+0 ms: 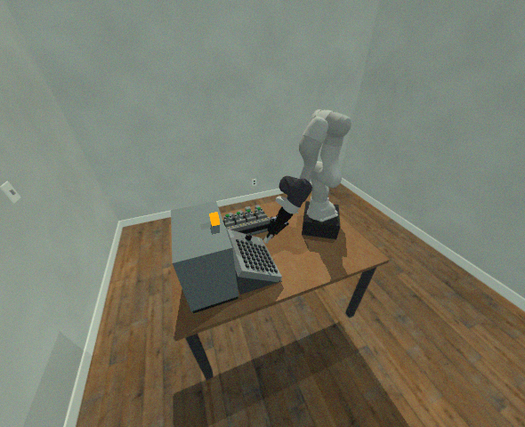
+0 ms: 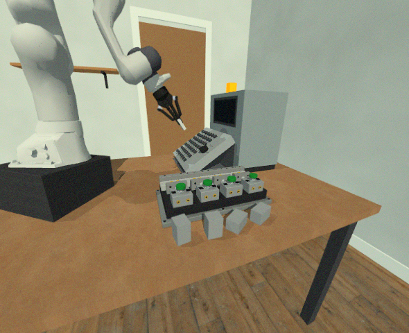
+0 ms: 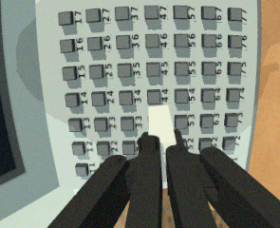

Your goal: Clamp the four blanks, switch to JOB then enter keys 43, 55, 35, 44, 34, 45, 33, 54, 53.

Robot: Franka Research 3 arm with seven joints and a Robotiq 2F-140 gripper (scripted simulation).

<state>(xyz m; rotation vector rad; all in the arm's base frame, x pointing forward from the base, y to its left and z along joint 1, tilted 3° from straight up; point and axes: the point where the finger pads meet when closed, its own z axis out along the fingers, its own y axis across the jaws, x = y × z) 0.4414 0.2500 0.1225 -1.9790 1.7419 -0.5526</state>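
Gripper (image 1: 268, 238) (image 2: 182, 125) (image 3: 158, 121): clenched, pale fingertips together, nothing between them. It hangs above the keypad (image 1: 256, 256) (image 2: 195, 147) (image 3: 113, 85), apart from it in the exterior view. In the wrist view the tips cover the spot just below key 44 (image 3: 154, 97) — keys 33 (image 3: 127, 123) and 53 (image 3: 180, 122) show on either side. All visible keys unlit.

Four grey blanks (image 2: 181, 229) (image 2: 213, 224) (image 2: 236, 220) (image 2: 260, 213) rest on the table (image 1: 309, 270) (image 2: 125, 250), beside the vise fixture (image 1: 249, 225) (image 2: 211, 207) — on its far side from the keypad, well apart from the gripper. Amber lamp (image 1: 214, 219) (image 2: 231, 87) on the cabinet (image 1: 203, 234) (image 2: 260, 125): lit.
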